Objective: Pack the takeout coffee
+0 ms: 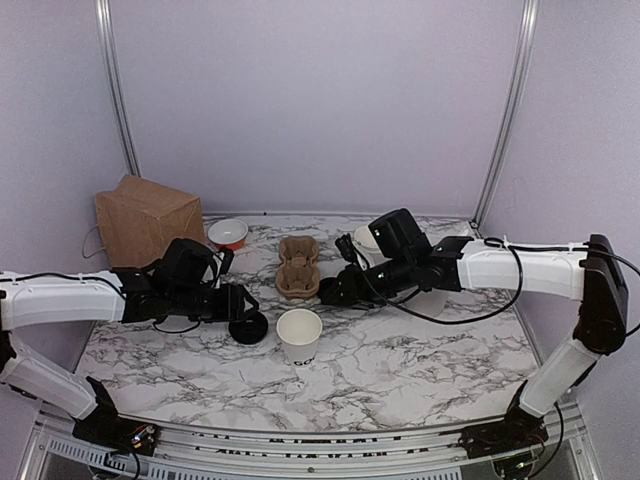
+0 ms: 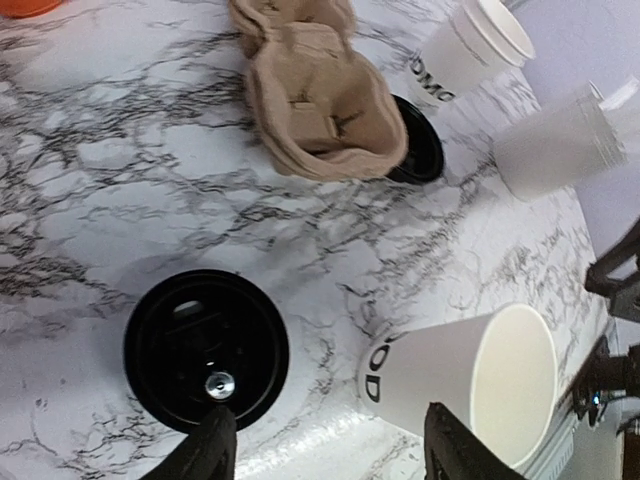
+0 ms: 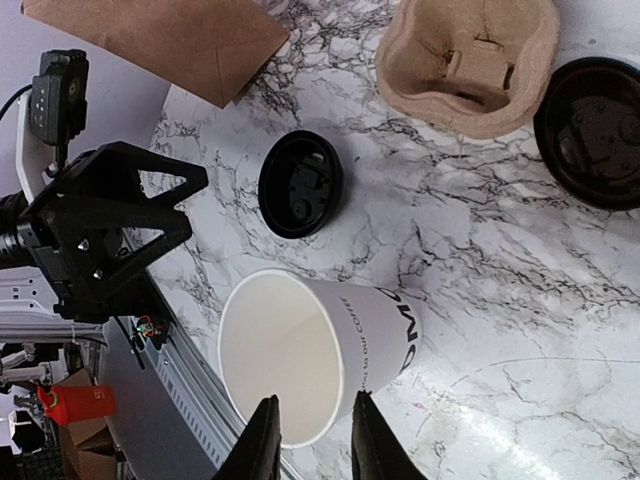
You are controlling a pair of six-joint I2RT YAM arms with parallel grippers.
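The takeout coffee cup (image 1: 299, 335) stands upright and lidless in the middle of the table, white with dark lettering (image 2: 385, 372). A round black lid (image 1: 247, 327) lies flat just left of it. My left gripper (image 1: 240, 306) hovers over the lid, open, short of the cup (image 2: 460, 375). My right gripper (image 1: 336, 288) hangs behind and right of the cup, jaws narrowly open and holding nothing. In the right wrist view (image 3: 316, 445) its fingers frame the cup's rim (image 3: 300, 350).
A brown pulp cup carrier (image 1: 298, 267) sits behind the cup, a second black lid (image 2: 420, 150) at its edge. A brown paper bag (image 1: 145, 218) and an orange bowl (image 1: 228, 234) stand back left. Another white cup (image 2: 470, 50) and clear stacked cups (image 2: 560, 145) stand at the right.
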